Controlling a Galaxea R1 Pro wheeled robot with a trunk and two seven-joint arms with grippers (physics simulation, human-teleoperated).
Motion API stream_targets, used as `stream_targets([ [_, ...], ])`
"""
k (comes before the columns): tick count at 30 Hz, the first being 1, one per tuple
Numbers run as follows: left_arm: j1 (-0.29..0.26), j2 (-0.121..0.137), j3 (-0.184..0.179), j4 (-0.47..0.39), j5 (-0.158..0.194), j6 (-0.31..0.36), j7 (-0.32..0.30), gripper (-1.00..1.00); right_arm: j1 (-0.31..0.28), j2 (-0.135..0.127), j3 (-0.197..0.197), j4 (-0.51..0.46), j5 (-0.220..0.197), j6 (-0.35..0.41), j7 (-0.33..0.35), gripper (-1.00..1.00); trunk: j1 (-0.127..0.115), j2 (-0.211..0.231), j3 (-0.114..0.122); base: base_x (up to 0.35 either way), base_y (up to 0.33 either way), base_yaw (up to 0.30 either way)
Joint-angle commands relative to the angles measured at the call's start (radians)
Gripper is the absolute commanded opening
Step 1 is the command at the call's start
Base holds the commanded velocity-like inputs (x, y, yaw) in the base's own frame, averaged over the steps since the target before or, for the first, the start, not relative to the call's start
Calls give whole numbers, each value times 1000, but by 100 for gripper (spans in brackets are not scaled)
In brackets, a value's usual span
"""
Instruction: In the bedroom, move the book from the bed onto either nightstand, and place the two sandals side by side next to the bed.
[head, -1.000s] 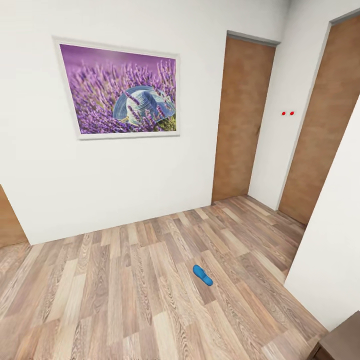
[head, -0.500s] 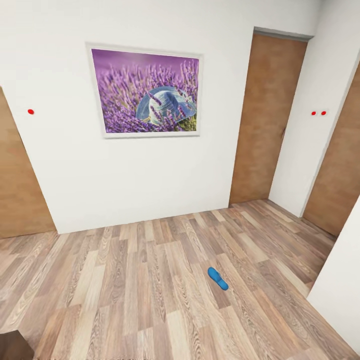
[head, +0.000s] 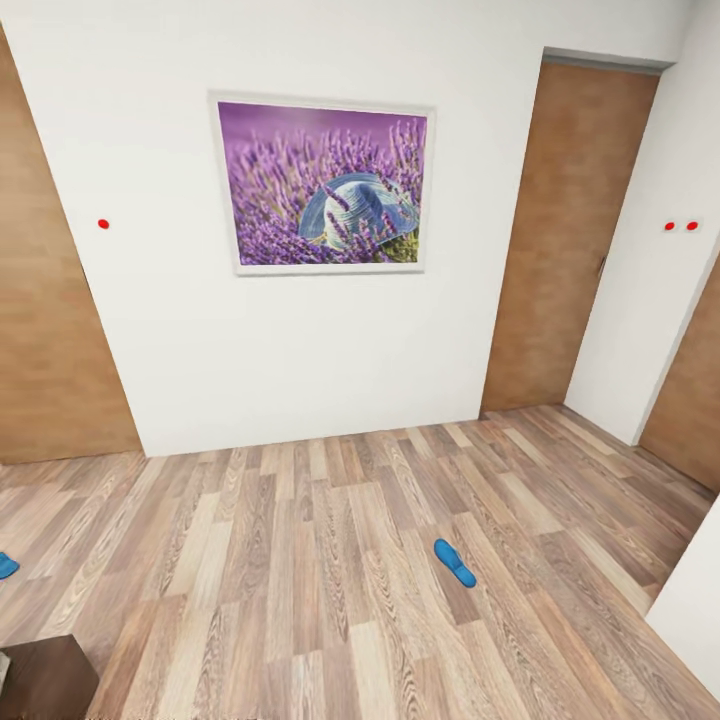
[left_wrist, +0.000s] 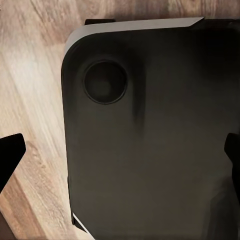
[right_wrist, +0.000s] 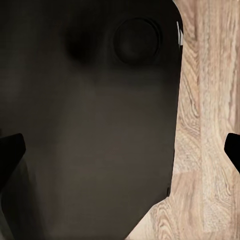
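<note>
Sandals first: you have one blue sandal (head: 455, 562) lying flat on the wood-plank floor (head: 300, 560), right of the head view's centre, and the tip of a second blue sandal (head: 6, 566) at that view's far left edge, well apart from the first. No writing, brand or label is readable anywhere. On the white wall (head: 300, 340) ahead of you hangs a framed picture (head: 325, 186) of purple lavender with a pale blue hat; small red dots (head: 103, 224) mark the wall at left and right. Brown doors (head: 565, 230) stand to either side. A dark brown corner of furniture (head: 45, 675) shows at the lower left.

Your left hand (left_wrist: 120, 155) is spread, its two dark fingertips (left_wrist: 10, 152) wide apart over the robot's black base (left_wrist: 150, 140) and floor. Your right hand (right_wrist: 120, 150) is likewise spread wide above the base. Neither wrist view has a sandal in it, so you cannot place either one relative to the hands.
</note>
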Motion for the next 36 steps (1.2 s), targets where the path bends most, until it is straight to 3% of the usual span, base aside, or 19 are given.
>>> stream_targets([
  [1,0,0,0,-1,0,-2,0,100,-1,0,-1,0,-1,-1,2,100,0,0,-1,0,0,131],
  [13,0,0,0,-1,0,-2,0,100,-1,0,-1,0,-1,-1,2,100,0,0,-1,0,0,101],
  [36,0,-1,0,-1,1,-2,0,100,-1,-4,0,7,-1,-1,2,100,0,0,-1,0,0,6],
])
